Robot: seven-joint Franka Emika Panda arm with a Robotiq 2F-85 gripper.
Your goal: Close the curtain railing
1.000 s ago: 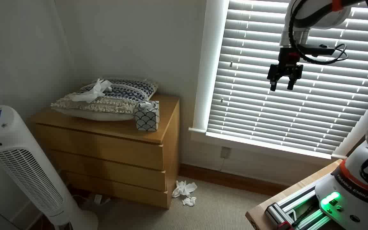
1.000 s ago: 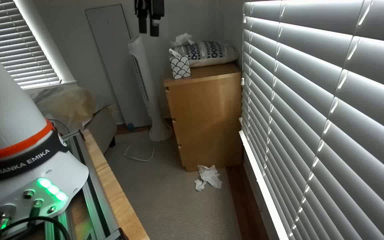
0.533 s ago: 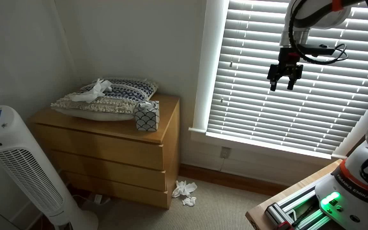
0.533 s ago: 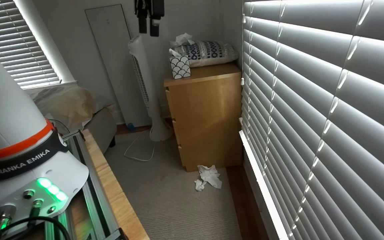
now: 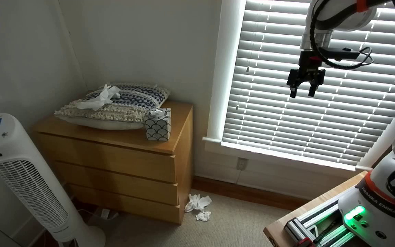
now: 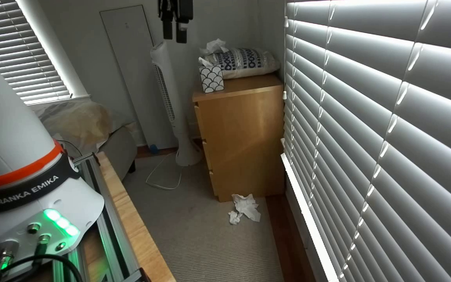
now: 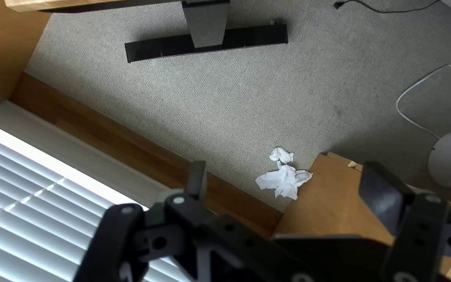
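Gripper [image 5: 302, 94], jaws apart, before blinds [image 5: 321, 111] partly out of frame

Arm [image 5: 355, 20]: white, smooth, rounded; in an exterior view it has an orange band [image 5: 362, 6] and a thick black ribbed cable [image 5: 312, 32]. Black block [image 5: 338, 53] at the wrist, thin looped wire [image 5: 368, 54] at its end. Gripper [image 5: 302, 93]: black, angular, dark red patch [image 5: 315, 59] just above. Wrist view shows flat dark pads [image 7: 384, 197], pale round screw heads [image 7: 178, 199], small dark holes [image 7: 159, 243]. Base [image 6: 80, 196], both exterior views: white, orange ring [image 6: 26, 171], black strip [image 6: 33, 190] lettered FRANKA EMIKA in white. Green lights [image 6: 62, 223] in a row, round metal connectors [image 6: 6, 250], black cord [image 6: 45, 256].
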